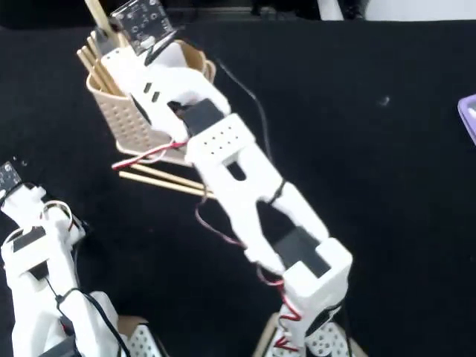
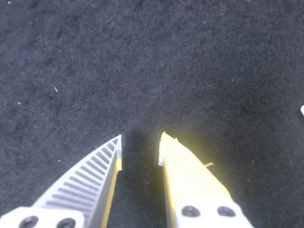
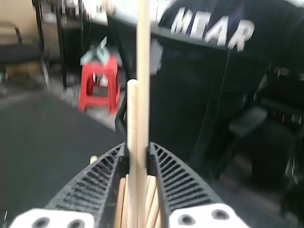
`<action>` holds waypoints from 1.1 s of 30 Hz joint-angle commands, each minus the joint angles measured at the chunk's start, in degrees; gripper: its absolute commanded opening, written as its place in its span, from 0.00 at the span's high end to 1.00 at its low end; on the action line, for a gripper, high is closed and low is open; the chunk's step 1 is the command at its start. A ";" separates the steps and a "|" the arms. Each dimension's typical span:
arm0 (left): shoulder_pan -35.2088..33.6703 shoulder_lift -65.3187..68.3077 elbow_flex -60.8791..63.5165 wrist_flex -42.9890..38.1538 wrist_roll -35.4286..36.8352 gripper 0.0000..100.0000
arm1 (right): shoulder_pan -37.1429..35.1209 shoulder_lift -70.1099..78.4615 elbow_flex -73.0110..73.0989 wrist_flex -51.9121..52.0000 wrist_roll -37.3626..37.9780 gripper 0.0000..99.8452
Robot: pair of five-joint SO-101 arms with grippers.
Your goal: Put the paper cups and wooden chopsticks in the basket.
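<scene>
chopsticks (image 3: 142, 95): pale bare wood, smooth | basket (image 1: 132, 123): beige perforated plastic, matt | table cover (image 2: 142, 71): black cloth, matt, fuzzy

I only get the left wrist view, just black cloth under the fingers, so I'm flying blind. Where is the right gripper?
Observer: The right gripper is over the basket, toward the table's far side.
Operator: Holding anything?
Observer: Yes, it is shut on chopsticks that stick out past its fingertips.
Operator: Any left on the table?
Observer: Two loose chopsticks lie beside the basket, partly under that arm.
</scene>
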 commanded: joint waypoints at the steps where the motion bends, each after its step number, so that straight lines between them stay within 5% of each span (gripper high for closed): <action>1: 0.75 -1.32 -0.22 -0.35 0.00 0.87 | 1.05 -5.67 -6.99 7.47 -0.26 0.80; 8: 0.66 -1.32 -0.13 -0.35 0.00 0.87 | 0.44 -16.57 -9.27 22.86 0.09 0.82; 14: 0.75 -1.32 -0.22 -0.35 0.00 0.87 | 0.70 -31.16 -7.69 49.41 0.18 0.89; 22: 0.75 -1.32 -0.22 -0.35 0.00 0.87 | 2.02 -41.71 10.15 67.16 6.15 0.82; 27: 0.75 -1.32 -0.22 -0.53 0.00 0.87 | 2.29 -43.82 34.33 59.43 14.42 0.73; 33: 0.75 -1.32 -0.22 -0.35 0.00 0.87 | 2.46 -38.02 62.81 27.08 22.68 0.72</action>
